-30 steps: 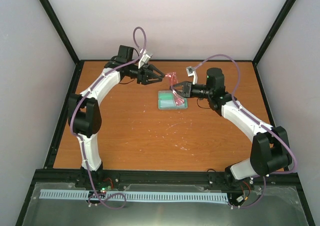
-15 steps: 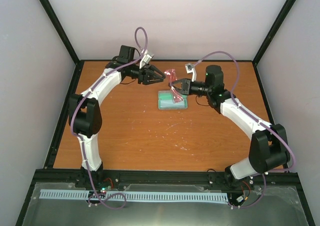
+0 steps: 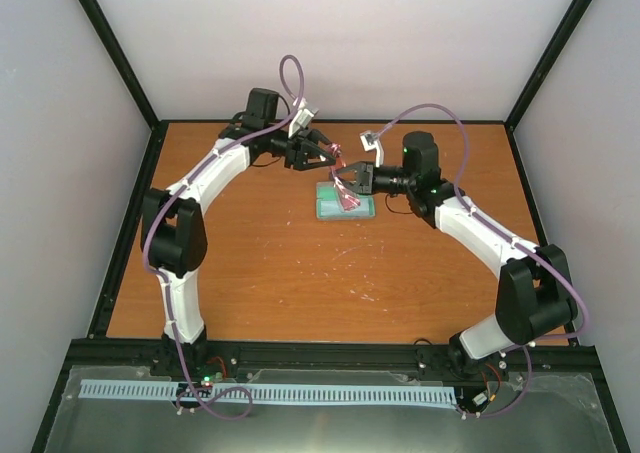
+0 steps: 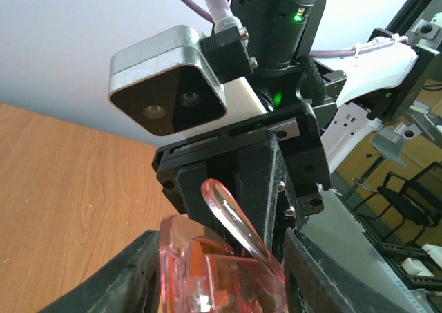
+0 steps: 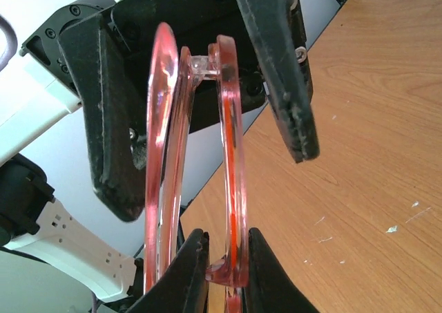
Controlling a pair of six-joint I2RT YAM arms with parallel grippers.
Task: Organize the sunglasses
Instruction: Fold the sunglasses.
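Note:
The translucent red-pink sunglasses [image 3: 344, 176] hang in the air above the grey case with green lining [image 3: 345, 204]. My right gripper [image 3: 353, 182] is shut on the middle of them; in the right wrist view its jaws [image 5: 224, 275] pinch the pink front frame of the sunglasses [image 5: 228, 154] at the bridge. My left gripper [image 3: 326, 157] is open, with its fingers [image 5: 112, 144] on either side of one end of the sunglasses and a gap on one side. In the left wrist view the sunglasses [image 4: 221, 258] sit between the left gripper's [image 4: 219, 285] black fingers [image 4: 324, 271].
The case lies open on the orange wooden table [image 3: 300, 273] near its far middle. Black frame posts and pale walls bound the table. The right arm's wrist camera [image 4: 166, 85] is close in front of my left gripper.
My left gripper has moved right to the sunglasses and now straddles them. My right gripper has carried the sunglasses a little left, toward the left gripper.

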